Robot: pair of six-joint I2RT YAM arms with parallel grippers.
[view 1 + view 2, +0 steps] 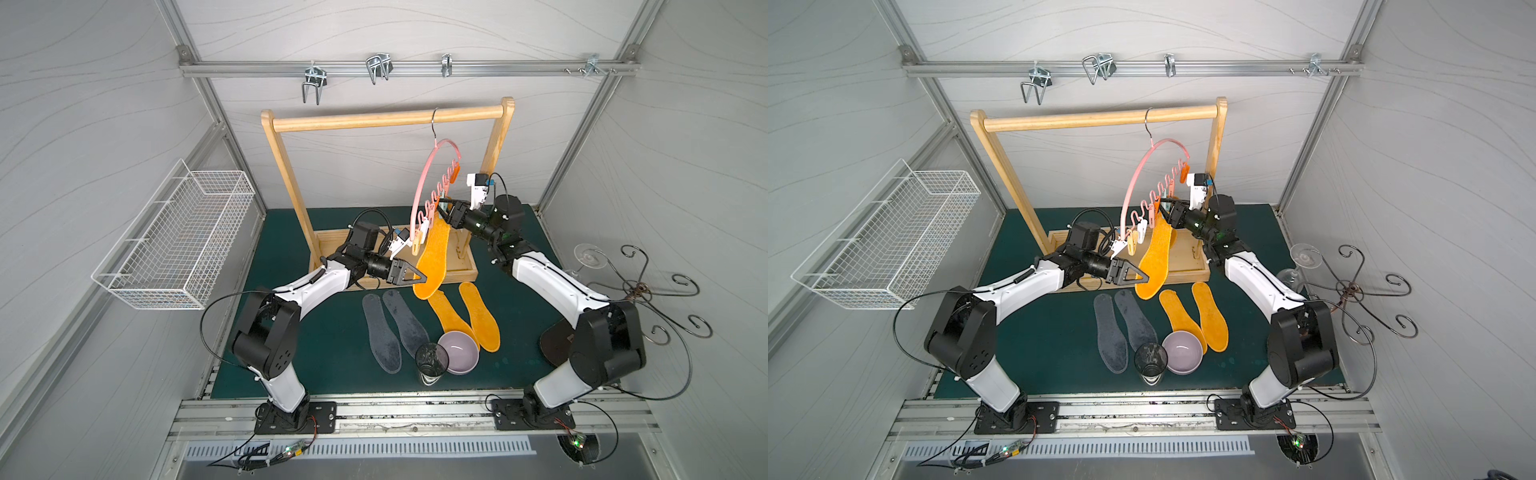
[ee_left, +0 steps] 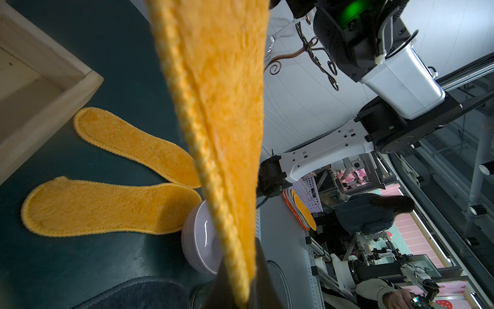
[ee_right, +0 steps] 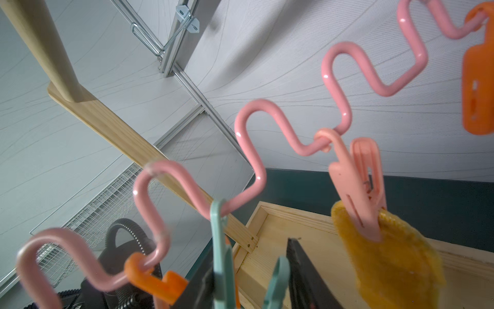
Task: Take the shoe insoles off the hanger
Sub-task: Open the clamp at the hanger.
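Orange insole (image 1: 434, 253) within left end effector (image 1: 423, 278)

Soft, even overhead light fills both top views, with the walls (image 1: 83, 83) bowing at the edges. Wrist views blur up close: the hanging orange insole (image 2: 213, 107) and mint clothespin (image 3: 220, 240) lose focus.

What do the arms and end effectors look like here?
Left arm and right arm: white shells, black rounded joints, thin black cables looping alongside. Left end effector and right end effector: both black, the left one's fingers triangular.
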